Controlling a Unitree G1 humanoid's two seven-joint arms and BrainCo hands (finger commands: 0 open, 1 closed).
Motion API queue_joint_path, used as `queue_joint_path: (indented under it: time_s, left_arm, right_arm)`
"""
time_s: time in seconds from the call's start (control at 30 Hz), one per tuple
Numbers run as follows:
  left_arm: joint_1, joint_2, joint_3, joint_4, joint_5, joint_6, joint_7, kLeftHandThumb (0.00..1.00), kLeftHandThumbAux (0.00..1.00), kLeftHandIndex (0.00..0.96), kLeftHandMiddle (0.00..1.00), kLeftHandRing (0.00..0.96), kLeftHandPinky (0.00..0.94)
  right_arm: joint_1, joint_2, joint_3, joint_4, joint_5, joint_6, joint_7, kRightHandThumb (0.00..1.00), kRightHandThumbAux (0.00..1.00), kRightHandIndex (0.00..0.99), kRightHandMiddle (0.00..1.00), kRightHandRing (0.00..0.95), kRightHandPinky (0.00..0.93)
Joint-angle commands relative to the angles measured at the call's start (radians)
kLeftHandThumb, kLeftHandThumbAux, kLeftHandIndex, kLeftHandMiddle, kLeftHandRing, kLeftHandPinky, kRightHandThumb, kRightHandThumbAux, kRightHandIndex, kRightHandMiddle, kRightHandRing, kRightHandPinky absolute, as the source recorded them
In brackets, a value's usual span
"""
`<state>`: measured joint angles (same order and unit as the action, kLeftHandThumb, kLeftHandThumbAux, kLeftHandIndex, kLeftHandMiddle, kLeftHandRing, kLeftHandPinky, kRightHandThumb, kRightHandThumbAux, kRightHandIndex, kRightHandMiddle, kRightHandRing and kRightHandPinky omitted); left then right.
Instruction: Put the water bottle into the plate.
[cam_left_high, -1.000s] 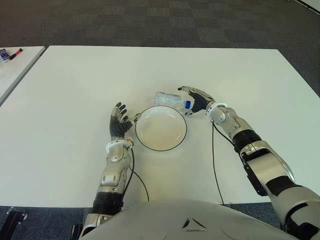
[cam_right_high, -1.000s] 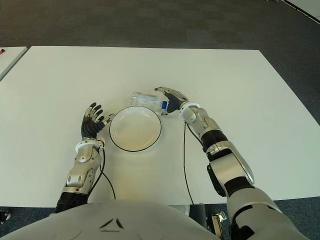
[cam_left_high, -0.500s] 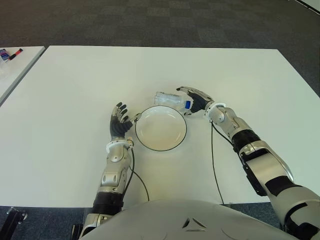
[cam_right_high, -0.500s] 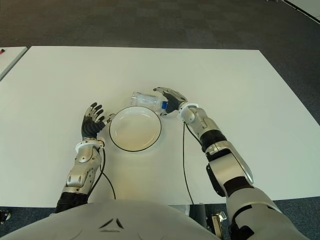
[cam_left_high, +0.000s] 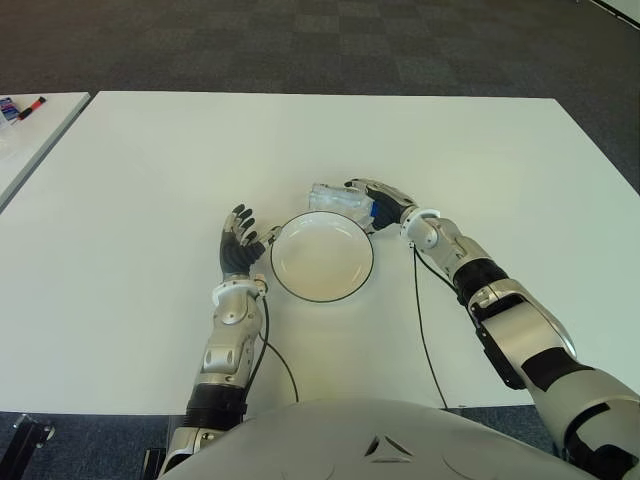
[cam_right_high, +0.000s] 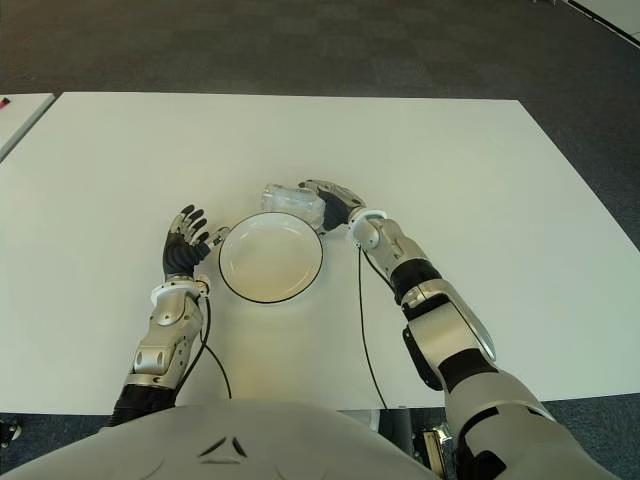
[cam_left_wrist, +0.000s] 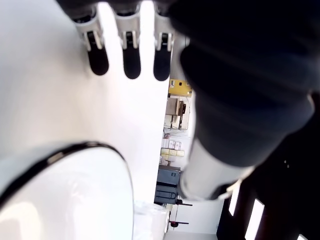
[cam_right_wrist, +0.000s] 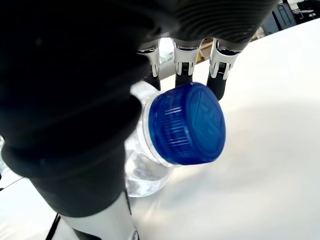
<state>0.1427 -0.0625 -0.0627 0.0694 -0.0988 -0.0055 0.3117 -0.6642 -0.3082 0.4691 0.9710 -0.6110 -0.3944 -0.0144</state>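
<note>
Water bottle (cam_left_high: 335, 197) is lying on its side on the white table (cam_left_high: 130, 180), just beyond the far rim of the plate (cam_left_high: 322, 257), not in it. Clear body is pointing toward the robot's left, blue cap (cam_right_wrist: 189, 124) toward the right hand.

Right hand (cam_left_high: 377, 201) is sitting over the cap end of the bottle. In the right wrist view, three fingertips (cam_right_wrist: 183, 73) are reaching past the cap on its far side and the thumb is sitting on the near side of the neck, so the fingers are bracketing the bottle. Can't tell from the frames whether they are actually squeezing it or just cupping around it; the bottle is looking like it's on the table surface.

Left hand (cam_left_high: 238, 246) is showing just left of the plate, fingers spread and straight, holding nothing. Left wrist view is confirming: fingertips (cam_left_wrist: 131, 60) extended over bare table, plate rim close by.

Plate is white with a dark rim, with nothing in it.
</note>
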Motion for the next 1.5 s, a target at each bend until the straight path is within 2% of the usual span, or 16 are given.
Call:
queue_joint_path:
  time_s: [0.03, 0.3, 0.8, 1.2, 1.37, 1.5]
  left_arm:
    - [0.009, -0.083, -0.012, 0.011, 0.0, -0.006, 0.003, 0.08, 0.933, 0.143, 0.165, 0.148, 0.17]
    - [0.007, -0.082, -0.013, 0.015, 0.0, -0.01, -0.001, 0.075, 0.924, 0.141, 0.16, 0.142, 0.16]
    - [0.004, -0.08, -0.016, 0.02, 0.006, -0.01, 0.002, 0.05, 0.906, 0.134, 0.155, 0.138, 0.16]
    - [0.003, -0.082, -0.013, 0.02, 0.003, -0.011, 0.004, 0.056, 0.913, 0.135, 0.152, 0.138, 0.162]
    - [0.004, -0.081, -0.013, 0.02, 0.003, -0.014, 0.003, 0.06, 0.914, 0.136, 0.154, 0.138, 0.162]
    - [0.004, -0.081, -0.015, 0.017, 0.006, -0.012, 0.006, 0.061, 0.914, 0.136, 0.154, 0.138, 0.163]
  right_arm:
    - [-0.031, 0.008, 0.03, 0.025, -0.042, -0.02, -0.049, 0.0, 0.984, 0.045, 0.079, 0.073, 0.065]
    - [-0.055, 0.012, 0.062, 0.057, -0.087, -0.028, -0.106, 0.0, 0.991, 0.059, 0.1, 0.08, 0.016]
    - [-0.072, 0.019, 0.077, 0.087, -0.103, -0.034, -0.145, 0.0, 0.958, 0.042, 0.069, 0.054, 0.061]
    - [-0.07, 0.026, 0.07, 0.097, -0.092, -0.039, -0.158, 0.001, 0.987, 0.057, 0.118, 0.088, 0.059]
    - [-0.067, 0.027, 0.071, 0.098, -0.095, -0.045, -0.181, 0.17, 0.997, 0.075, 0.19, 0.126, 0.031]
    - [-0.066, 0.026, 0.074, 0.099, -0.096, -0.053, -0.19, 0.248, 0.998, 0.081, 0.219, 0.141, 0.019]
